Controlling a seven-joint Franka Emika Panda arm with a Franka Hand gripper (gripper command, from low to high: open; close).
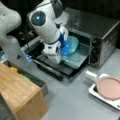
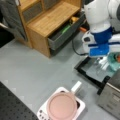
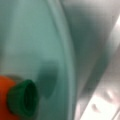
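Reaching into the toaster oven point(image 1: 100, 32) at upper right, the gripper point(image 1: 65, 47), finger state indiscernible, risks tipping the teal bowl point(image 1: 72, 43).

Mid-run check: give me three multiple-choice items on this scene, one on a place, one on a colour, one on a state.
1. Where is the teal bowl?
A. on the wooden cabinet
B. at the toaster oven's opening
C. on the scale

2. What colour is the object's cap in the bowl?
A. green
B. yellow
C. white

3. What is the state of the oven door?
A. shut
B. folded down open
C. missing

Answers: 1 B, the bowl sits at the opening beside the gripper. 2 A, wrist view shows green. 3 B, the door lies flat in both front views.
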